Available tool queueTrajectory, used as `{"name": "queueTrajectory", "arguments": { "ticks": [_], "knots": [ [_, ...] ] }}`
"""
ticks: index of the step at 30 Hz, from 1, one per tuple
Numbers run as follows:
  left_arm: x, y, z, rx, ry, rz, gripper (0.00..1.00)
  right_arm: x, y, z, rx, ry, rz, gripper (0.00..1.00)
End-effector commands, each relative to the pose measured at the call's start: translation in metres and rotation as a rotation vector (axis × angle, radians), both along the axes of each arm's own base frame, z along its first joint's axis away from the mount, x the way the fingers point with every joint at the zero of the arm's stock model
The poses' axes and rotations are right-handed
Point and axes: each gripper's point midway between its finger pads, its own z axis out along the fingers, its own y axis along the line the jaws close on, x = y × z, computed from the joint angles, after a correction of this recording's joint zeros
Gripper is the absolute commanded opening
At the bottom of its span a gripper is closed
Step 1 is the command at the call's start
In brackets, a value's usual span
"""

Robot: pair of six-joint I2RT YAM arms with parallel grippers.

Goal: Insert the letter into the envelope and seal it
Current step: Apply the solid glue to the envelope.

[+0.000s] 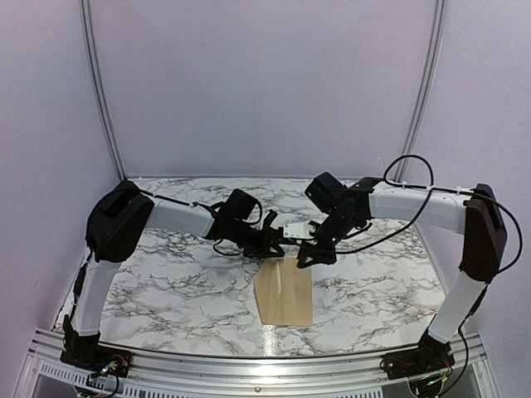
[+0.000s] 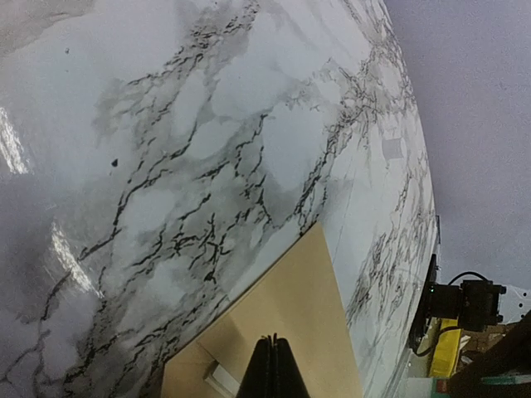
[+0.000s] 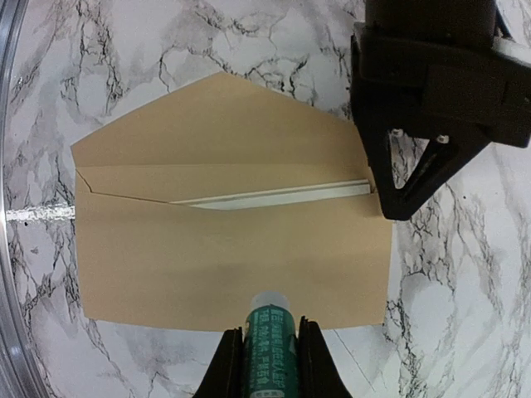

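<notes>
The envelope point(image 3: 232, 257) lies flat on the marble tabletop point(image 3: 207, 41), flap open, with the letter point(image 3: 282, 196) tucked inside and only its white edge showing. The right hand point(image 3: 270, 333) grasps a green glue stick point(image 3: 270, 365) above it. The left hand point(image 2: 272, 352) is clenched at the envelope's end.

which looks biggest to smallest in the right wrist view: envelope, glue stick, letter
1. envelope
2. glue stick, but nearness to the camera inflates it, so unsure
3. letter, only a thin strip showing
</notes>
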Motion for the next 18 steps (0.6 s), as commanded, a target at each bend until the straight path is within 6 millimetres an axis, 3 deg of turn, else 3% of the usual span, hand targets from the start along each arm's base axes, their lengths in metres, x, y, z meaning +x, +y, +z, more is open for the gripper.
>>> {"name": "queueTrajectory", "arguments": {
  "ticks": [1, 11, 18],
  "knots": [
    [-0.001, -0.003, -0.006, 0.01, 0.025, -0.003, 0.0, 0.007, 0.014, 0.012, 0.023, -0.031, 0.022, 0.03],
    [-0.003, 0.0, -0.024, 0.043, 0.056, 0.002, 0.0, -0.01, 0.028, -0.019, -0.047, 0.012, 0.075, 0.02],
    [-0.006, 0.006, -0.033, 0.086, 0.067, 0.002, 0.0, -0.008, 0.031, -0.032, -0.079, 0.039, 0.073, 0.02]
  ]
}}
